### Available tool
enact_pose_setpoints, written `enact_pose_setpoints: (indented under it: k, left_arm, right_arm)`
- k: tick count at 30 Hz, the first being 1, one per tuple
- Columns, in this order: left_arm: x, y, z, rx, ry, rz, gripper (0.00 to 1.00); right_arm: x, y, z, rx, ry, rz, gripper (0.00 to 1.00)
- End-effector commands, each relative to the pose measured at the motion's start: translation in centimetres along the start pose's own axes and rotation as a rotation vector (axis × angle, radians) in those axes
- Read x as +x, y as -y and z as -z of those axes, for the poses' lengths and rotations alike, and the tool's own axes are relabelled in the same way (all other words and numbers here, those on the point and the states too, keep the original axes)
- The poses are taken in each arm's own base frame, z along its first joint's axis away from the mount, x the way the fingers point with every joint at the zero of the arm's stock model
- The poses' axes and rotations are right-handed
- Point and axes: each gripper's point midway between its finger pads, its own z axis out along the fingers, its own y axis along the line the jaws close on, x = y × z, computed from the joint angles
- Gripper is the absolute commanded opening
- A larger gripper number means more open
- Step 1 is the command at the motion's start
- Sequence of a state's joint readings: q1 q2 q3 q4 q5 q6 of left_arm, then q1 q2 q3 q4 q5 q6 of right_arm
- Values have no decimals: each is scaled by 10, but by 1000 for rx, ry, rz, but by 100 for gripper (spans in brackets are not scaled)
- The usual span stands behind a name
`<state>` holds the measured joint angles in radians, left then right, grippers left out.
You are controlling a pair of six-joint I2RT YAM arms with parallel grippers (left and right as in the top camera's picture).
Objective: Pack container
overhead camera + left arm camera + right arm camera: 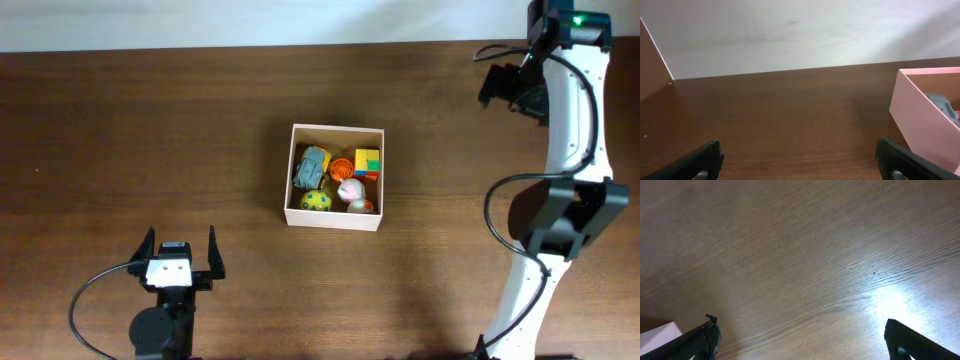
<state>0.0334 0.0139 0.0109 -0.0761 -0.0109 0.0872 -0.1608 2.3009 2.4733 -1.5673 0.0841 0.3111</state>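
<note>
The container [333,218], a square box with pale pink walls and a tan inside, sits mid-table. In it lie several small toys, among them a grey one [312,164], a yellow-green-red cube [367,162] and a spotted yellow ball [316,201]. My left gripper [180,252] is open and empty near the front left, well short of the box. In the left wrist view the container [920,120] shows at the right, beyond the spread fingers [705,157]. My right gripper [503,85] hangs open and empty over the far right of the table; its fingers [910,340] frame only wood.
The brown wooden table [150,130] spreads around the box. A pale wall [790,35] rises behind the table's far edge. A white corner [657,335] shows at the lower left of the right wrist view; I cannot tell what it is.
</note>
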Motion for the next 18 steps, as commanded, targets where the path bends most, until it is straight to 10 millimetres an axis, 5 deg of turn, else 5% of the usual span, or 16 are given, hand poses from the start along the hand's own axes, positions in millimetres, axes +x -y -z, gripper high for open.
enact_pose_setpoints:
  k: [1, 6, 10, 18]
  left_arm:
    - [1, 0, 0, 4, 0, -16, 99]
    - [1, 0, 0, 4, 0, -16, 99]
    - [1, 0, 0, 4, 0, -16, 99]
    - [1, 1, 0, 4, 0, -16, 99]
  right_arm:
    - [1, -3, 73, -58, 157, 0, 99]
    - [21, -5, 142, -114, 289, 19, 99]
    - [57, -5, 193, -161, 373, 54, 99]
    - [126, -3, 224, -238, 469, 127, 99]
